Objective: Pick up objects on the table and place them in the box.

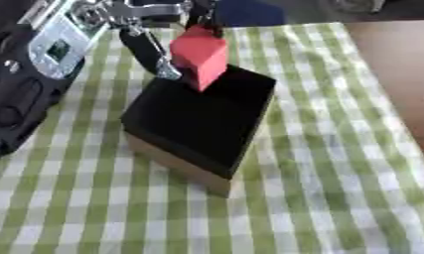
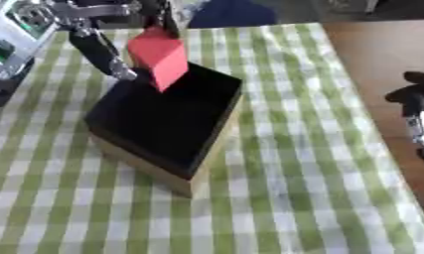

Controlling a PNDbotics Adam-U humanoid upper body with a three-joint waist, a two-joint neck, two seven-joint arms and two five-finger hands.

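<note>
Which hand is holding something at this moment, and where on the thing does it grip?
The left hand holds the red block by its upper end, above the box.

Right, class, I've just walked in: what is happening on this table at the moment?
The robot's left hand holds a red block over the far corner of an open box with a dark inside, which stands on a green checked cloth. The block is not yet released. The right hand waits at the right edge.
</note>
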